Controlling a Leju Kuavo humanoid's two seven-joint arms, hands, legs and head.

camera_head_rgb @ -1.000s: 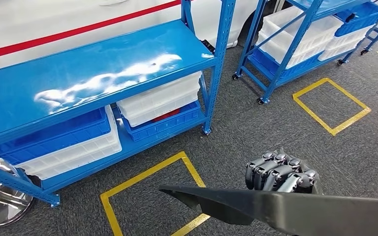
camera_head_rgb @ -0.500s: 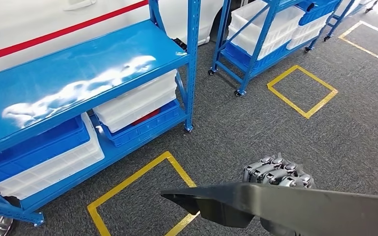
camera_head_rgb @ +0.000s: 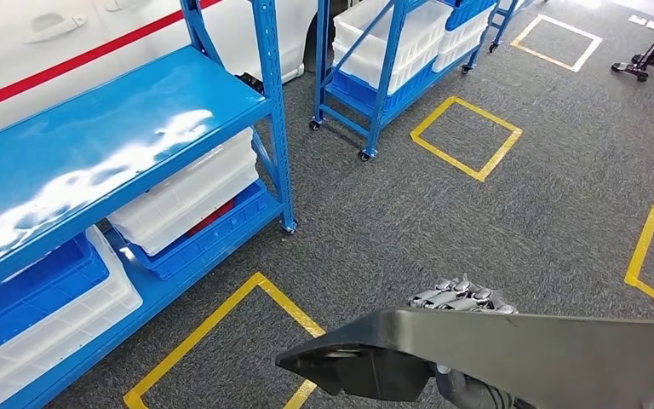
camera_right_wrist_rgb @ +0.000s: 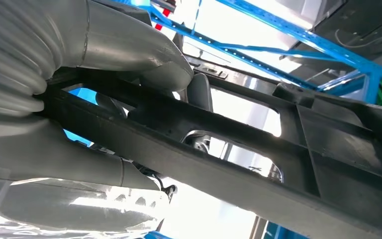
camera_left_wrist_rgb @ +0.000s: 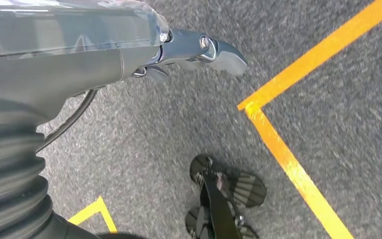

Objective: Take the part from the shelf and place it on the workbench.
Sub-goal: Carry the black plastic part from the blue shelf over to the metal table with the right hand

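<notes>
Our right hand (camera_head_rgb: 460,298) grips the long black part (camera_head_rgb: 511,354) (carried low, away from the shelf (camera_head_rgb: 102,136)); our left hand (camera_left_wrist_rgb: 199,50) hangs empty, fingers apart. Its overhang could twist it loose.

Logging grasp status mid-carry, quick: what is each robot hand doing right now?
Left robot hand: holds nothing that shows; the hand is open, fingers stretched out.
Right robot hand: grips the long dark plastic part.

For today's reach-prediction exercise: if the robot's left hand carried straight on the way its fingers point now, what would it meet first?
Probably just the grey carpet. In the left wrist view the left hand points out over bare floor towards a yellow tape line, with nothing standing between; depth is hard to judge.
</notes>
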